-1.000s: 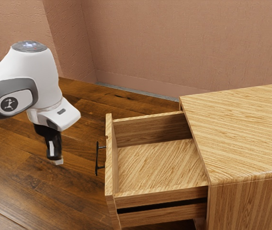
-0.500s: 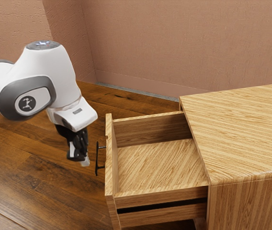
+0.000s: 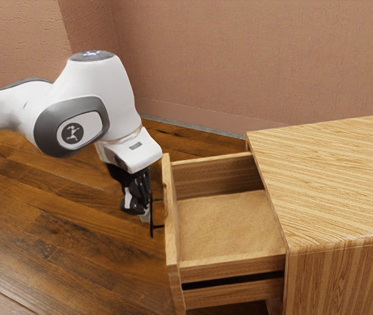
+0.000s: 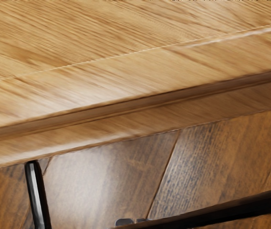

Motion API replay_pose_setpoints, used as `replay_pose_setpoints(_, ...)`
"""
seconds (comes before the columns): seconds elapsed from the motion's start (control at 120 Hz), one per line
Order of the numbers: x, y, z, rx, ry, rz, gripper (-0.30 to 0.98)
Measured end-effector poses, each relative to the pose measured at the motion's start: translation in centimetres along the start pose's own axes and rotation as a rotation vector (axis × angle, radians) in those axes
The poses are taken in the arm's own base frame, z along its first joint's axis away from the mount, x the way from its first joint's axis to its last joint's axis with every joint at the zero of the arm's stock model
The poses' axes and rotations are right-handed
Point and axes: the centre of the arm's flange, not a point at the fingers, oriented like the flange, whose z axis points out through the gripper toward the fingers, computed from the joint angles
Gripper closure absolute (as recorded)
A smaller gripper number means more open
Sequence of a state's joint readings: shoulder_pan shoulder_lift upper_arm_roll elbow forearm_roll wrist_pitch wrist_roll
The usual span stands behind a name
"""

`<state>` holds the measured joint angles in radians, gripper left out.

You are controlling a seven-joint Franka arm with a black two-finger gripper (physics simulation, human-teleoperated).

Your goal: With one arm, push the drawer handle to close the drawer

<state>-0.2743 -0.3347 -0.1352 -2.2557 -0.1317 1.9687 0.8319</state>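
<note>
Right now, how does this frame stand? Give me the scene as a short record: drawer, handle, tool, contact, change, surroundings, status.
drawer: wooden, pulled well out of the cabinet
handle: black bar pull on the drawer's front
tool: black, lowered at the handle, outside the drawer
contact: appears to press the handle; exact touch point unclear
change: drawer sits further in than half a second ago
surroundings: wood-plank floor, pinkish wall
status: closing under way, drawer not shut
</note>
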Motion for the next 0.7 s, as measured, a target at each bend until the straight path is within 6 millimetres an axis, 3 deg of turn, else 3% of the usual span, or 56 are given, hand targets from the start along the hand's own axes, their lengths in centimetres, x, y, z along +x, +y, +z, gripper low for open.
replay_pose_setpoints(0.183, 2.6, -0.4, -0.2, 0.004, 0.008, 0.041, 0.78)
replay_pose_setpoints(0.7, 7.3, -1.8, 0.3, -0.017, 0.026, 0.039, 0.78)
